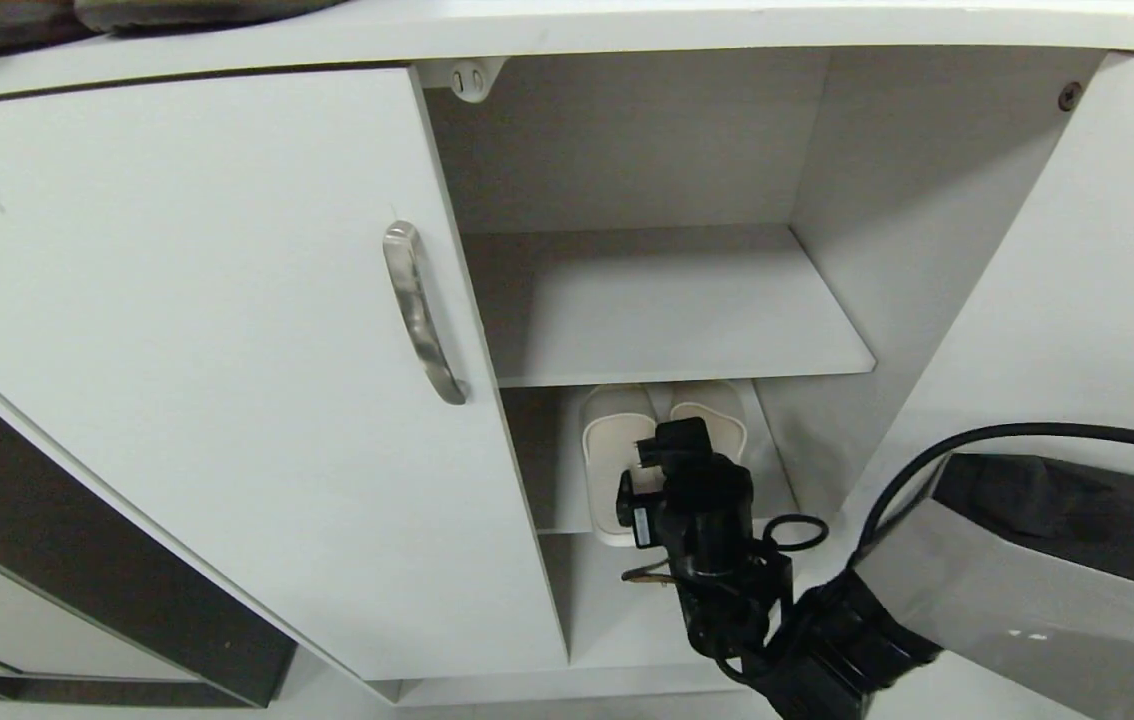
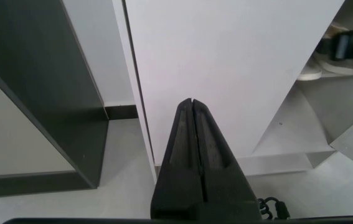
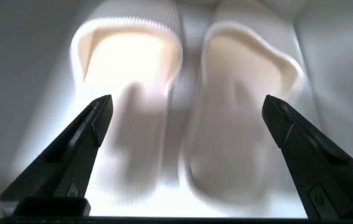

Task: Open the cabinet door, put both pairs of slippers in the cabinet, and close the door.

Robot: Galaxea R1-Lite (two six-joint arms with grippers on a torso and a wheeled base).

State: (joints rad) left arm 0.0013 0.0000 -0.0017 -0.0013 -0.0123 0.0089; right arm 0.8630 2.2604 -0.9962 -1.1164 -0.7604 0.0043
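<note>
I am looking into the cabinet (image 1: 912, 240) with its right door (image 1: 1107, 300) standing swung open and its left door (image 1: 177, 350) lying shut, the handle (image 1: 417, 310) sitting at that door's inner edge. One pair of white slippers (image 1: 612, 445) is lying inside the cabinet, on the board just below the upper shelf (image 1: 667, 310). The two are resting side by side, toes pointing to the cabinet's back and heels reaching its front edge. The upper shelf is carrying nothing.

The right gripper (image 1: 667, 450) is hanging at the cabinet's opening, just in front of the slippers' heels. In the right wrist view I am seeing this gripper (image 3: 187, 107) with its fingers (image 3: 98, 118) spread wide, about as far apart as the pair (image 3: 132, 93) is broad, and pinching nothing. I cannot tell whether the tips are touching the slippers.

The left gripper (image 2: 192, 106) is hovering low in front of the cabinet's shut door (image 2: 226, 62), its fingers pressed together on nothing. Past that door's edge, the wrist view is catching the open side of the cabinet, where a slipper's pale heel (image 2: 310, 73) is peeking out.
</note>
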